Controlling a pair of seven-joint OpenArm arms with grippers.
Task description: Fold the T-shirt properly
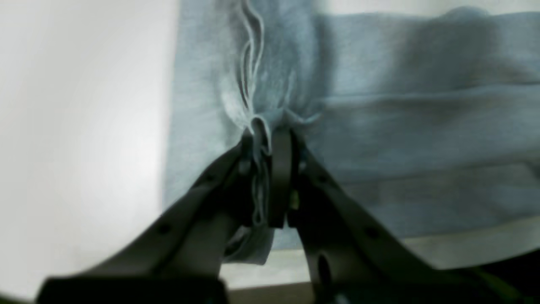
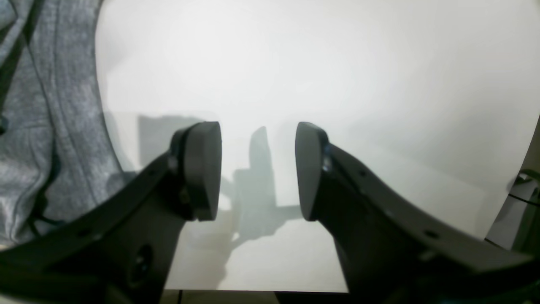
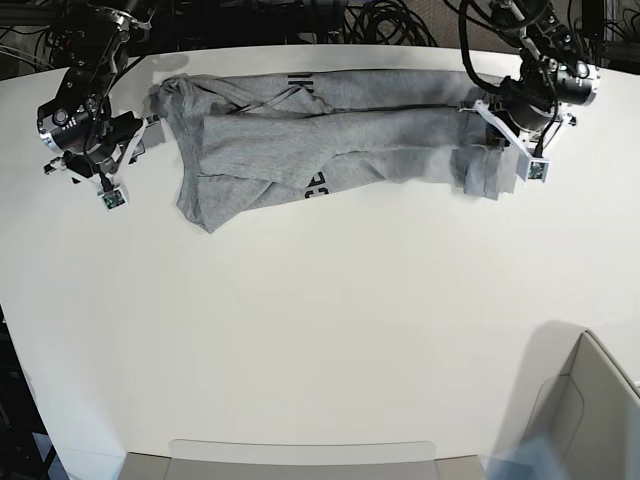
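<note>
The light-grey T-shirt (image 3: pixel 320 140) lies stretched sideways along the far part of the white table (image 3: pixel 320 320), partly folded lengthwise, with black lettering showing at one fold (image 3: pixel 318 185). My left gripper (image 1: pixel 268 135) is at the shirt's right end, shut on a bunched fold of the T-shirt (image 1: pixel 379 126); in the base view the left gripper (image 3: pixel 490 150) sits over that end. My right gripper (image 2: pixel 258 169) stands open over bare table with nothing between its pads. The T-shirt (image 2: pixel 46 126) lies just to its left. In the base view the right gripper (image 3: pixel 135 135) is beside the shirt's left end.
A grey bin (image 3: pixel 590 420) stands at the near right corner, and a pale tray edge (image 3: pixel 300 455) runs along the table's front. Dark cables (image 3: pixel 380 20) lie behind the table's far edge.
</note>
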